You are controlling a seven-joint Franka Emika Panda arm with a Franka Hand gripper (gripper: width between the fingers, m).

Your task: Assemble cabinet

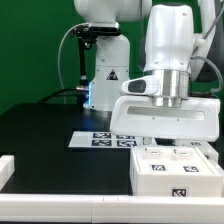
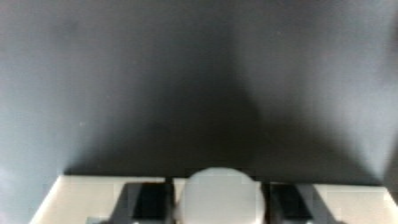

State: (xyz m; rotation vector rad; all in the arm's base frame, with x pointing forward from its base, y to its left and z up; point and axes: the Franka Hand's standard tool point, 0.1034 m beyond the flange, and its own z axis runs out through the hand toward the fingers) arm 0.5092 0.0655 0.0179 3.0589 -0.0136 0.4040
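Nearest the exterior camera is a low white rail (image 1: pixel 6 168) at the table's front edge. It runs across the full width of the exterior view and is not in play.

Next back is the white plastic box-shaped cabinet body (image 1: pixel 178 172), with square black-and-white tags on its top face. It sits on the black table top (image 1: pixel 45 130) in front of the claw, nearer the camera, and is cropped at the exterior view's right.

The white two-finger gripper (image 1: pixel 165 128) hangs just behind it, wrist tilted a little off vertical. I see no fingertips in the exterior view, since the palm block and box hide that gap. I can't tell if they touch the box.

The wrist view is blurred and mostly bare black table. At the edge there is a pale strip (image 2: pixel 80 195) with two dark slots and a rounded pale lump (image 2: pixel 221 195) between them. That could be fingers around a part or it could be the box top. The jaws are slightly open, but I can't tell whether they hold anything.

Beyond the claw and box, the flat white marker board (image 1: pixel 100 140) lies on the table. Furthest back is the white robot pedestal (image 1: pixel 105 75) with its blue glow.

Key relation, my call: the cabinet lies in front of the claw, on the camera's side. The box's long axis seems to run across the exterior view, but the crop leaves that unsure. There is only one arm, so no choice of hand.
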